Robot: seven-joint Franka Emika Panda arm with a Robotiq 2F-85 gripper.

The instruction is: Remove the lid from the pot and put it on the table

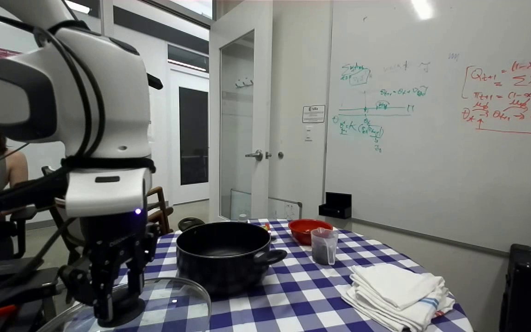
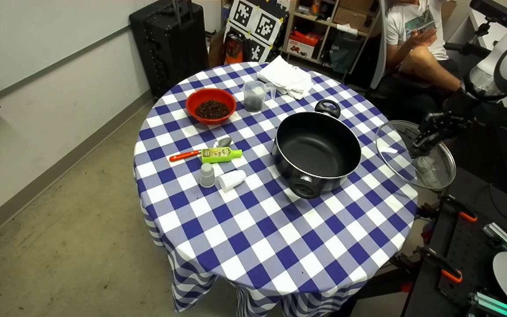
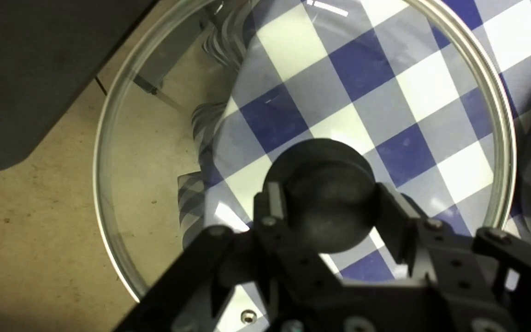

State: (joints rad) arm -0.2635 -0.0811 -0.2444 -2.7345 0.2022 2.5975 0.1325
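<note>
The claw (image 3: pixel 330 203) is closed on the knob (image 3: pixel 323 180); the lid (image 3: pixel 302 115) overhangs the table (image 2: pixel 253 233), so best shift it inward, then lower it level.

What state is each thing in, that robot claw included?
Pot: uncovered, looks empty
Lid: off the pot, held partly beyond the table
Gripper: shut on the lid's knob
Bowl: holds small dark pieces
Jug: upright, dark contents
Towels: folded, stacked
Bottle: lying flat
Shaker: upright
Door: open
</note>
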